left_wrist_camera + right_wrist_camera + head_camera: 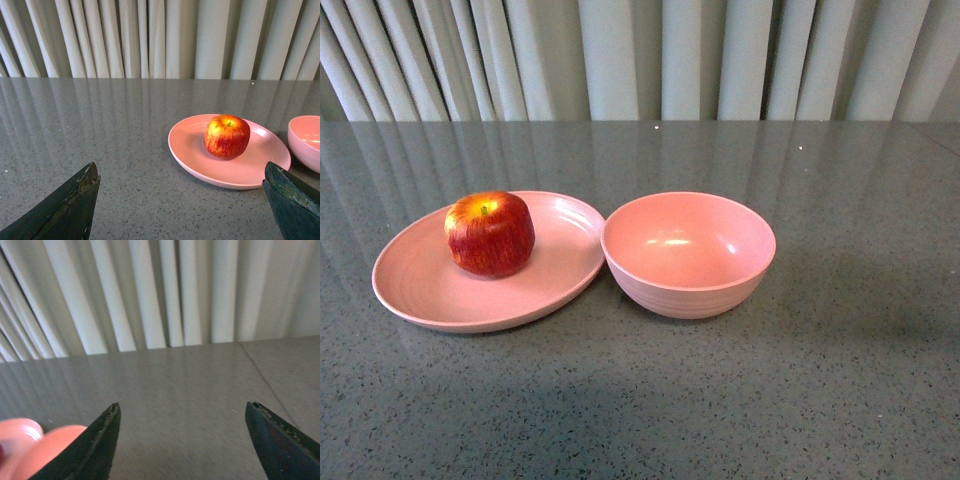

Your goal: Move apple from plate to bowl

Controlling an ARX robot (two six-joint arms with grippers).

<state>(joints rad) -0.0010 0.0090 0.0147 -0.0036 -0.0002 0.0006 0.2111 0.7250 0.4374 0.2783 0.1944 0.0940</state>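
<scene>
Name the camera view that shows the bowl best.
The front view: the whole bowl shows, rim and empty inside. The left wrist view cuts the bowl off; the right wrist view gives only a pink blur.

The round red apple (490,235) had a yellow stem patch. The shallow pink plate (430,285) and deep pink bowl (690,295) were faintly ridged. The glossy counter (720,400) was speckled grey.

From my station I see a grey speckled tabletop (820,400) stretching back to its far edge, its glossy surface faintly mirroring the pale pleated curtain (640,60) that hangs in vertical folds across the whole background behind it.
</scene>
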